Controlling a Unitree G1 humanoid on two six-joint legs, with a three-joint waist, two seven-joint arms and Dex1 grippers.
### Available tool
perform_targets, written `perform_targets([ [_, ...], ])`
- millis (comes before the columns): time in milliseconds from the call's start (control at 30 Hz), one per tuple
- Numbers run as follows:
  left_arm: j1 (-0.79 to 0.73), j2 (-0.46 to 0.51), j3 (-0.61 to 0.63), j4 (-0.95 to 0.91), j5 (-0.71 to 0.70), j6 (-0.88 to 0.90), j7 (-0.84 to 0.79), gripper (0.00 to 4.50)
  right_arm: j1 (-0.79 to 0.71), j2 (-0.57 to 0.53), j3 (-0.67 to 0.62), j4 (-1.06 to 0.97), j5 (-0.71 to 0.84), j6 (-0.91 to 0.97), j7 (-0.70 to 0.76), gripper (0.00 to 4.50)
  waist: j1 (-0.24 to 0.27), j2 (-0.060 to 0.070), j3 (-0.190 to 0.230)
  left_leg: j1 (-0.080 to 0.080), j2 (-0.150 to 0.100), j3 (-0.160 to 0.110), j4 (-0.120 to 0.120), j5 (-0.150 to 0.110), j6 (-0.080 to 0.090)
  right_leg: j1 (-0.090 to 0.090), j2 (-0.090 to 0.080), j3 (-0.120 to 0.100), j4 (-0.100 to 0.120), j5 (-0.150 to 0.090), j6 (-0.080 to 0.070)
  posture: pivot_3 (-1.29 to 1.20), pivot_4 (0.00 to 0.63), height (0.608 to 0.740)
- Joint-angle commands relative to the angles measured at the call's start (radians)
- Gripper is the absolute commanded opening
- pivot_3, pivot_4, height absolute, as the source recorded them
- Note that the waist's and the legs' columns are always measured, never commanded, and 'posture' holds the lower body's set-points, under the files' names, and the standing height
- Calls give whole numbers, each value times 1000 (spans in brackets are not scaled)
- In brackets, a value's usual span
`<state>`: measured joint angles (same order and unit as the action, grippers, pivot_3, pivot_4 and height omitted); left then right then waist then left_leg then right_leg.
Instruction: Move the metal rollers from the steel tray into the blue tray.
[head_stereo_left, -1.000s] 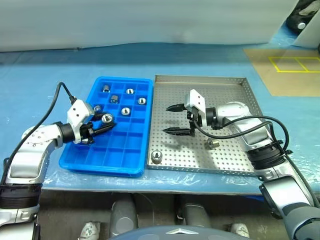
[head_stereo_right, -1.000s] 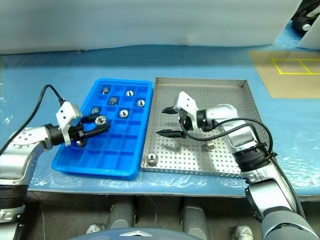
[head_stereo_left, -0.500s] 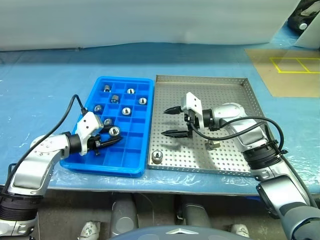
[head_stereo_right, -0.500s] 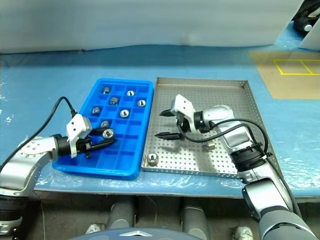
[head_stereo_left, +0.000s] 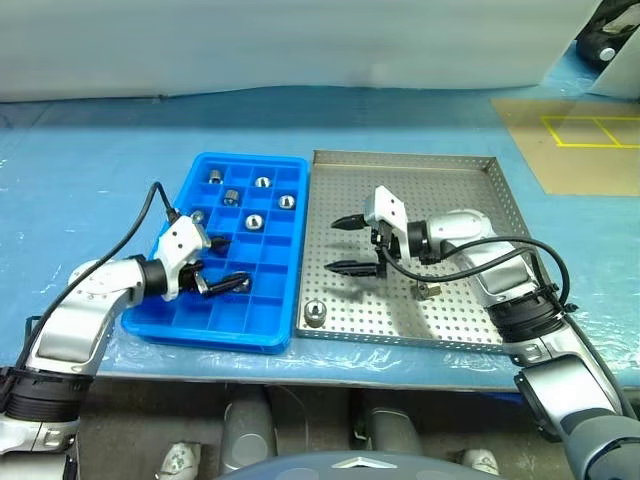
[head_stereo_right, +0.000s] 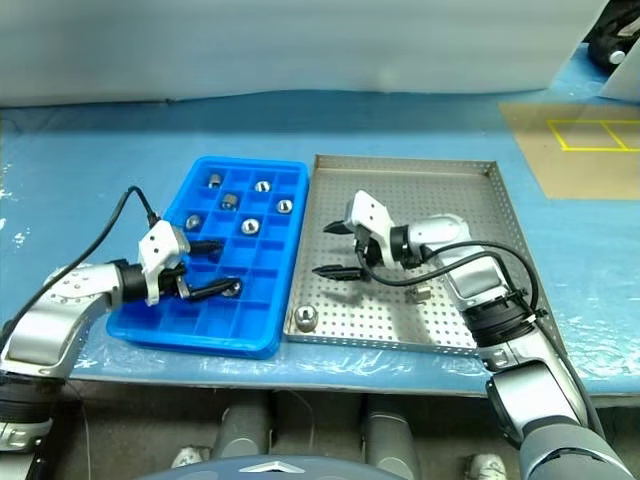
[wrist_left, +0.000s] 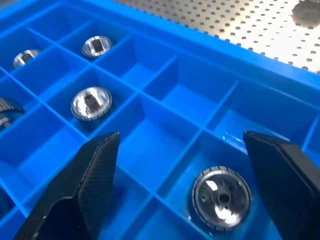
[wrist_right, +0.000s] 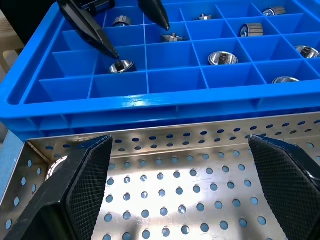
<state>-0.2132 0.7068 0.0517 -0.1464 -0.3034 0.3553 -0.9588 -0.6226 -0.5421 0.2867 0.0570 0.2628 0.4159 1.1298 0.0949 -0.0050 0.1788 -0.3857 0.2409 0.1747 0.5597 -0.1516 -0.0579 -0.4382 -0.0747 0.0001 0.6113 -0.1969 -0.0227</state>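
Blue-covered worktop (head_stereo_left: 100, 170) | left hand (head_stereo_left: 222, 263) wide over blue tray (head_stereo_left: 283, 335), roller (wrist_left: 221, 198) between its fingers, unheld | right hand (head_stereo_left: 350, 243) wide above steel tray (head_stereo_left: 470, 170)

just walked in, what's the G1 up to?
It's moving metal rollers from the steel tray into the blue tray. The left gripper hangs open over the blue tray with a roller lying in the compartment under it. Several more rollers already sit in other compartments. The right gripper hovers open over the steel tray, where two rollers are left, one near the front corner.
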Motion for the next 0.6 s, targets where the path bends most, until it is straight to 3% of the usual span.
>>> perform_targets([
  [33,-56,-6,10,-13,-26,-18,-6,4202,-5,-11,-38,-41,8,-7,-2,4500,0,0,0,0,0,0,0,0,0,0,0,0,0,0,0,8,150,740],
  [333,-241,-114,-100,-8,-64,-30,-72,4202,72,-96,-79,-100,15,49,-6,4500,-3,0,0,1,-1,0,3,0,0,1,-1,2,3,0,0,-99,150,740],
  [433,-305,-170,-164,32,-65,-33,-110,4202,175,-202,-130,-157,15,60,11,4500,-1,0,0,0,-1,0,2,0,0,0,0,1,2,0,0,-142,150,740],
  [600,-345,-212,-192,72,-62,-40,-130,4202,255,-285,-188,-173,16,59,-5,4500,-33,0,0,1,-1,1,3,0,0,0,0,3,3,0,0,-189,150,740],
])
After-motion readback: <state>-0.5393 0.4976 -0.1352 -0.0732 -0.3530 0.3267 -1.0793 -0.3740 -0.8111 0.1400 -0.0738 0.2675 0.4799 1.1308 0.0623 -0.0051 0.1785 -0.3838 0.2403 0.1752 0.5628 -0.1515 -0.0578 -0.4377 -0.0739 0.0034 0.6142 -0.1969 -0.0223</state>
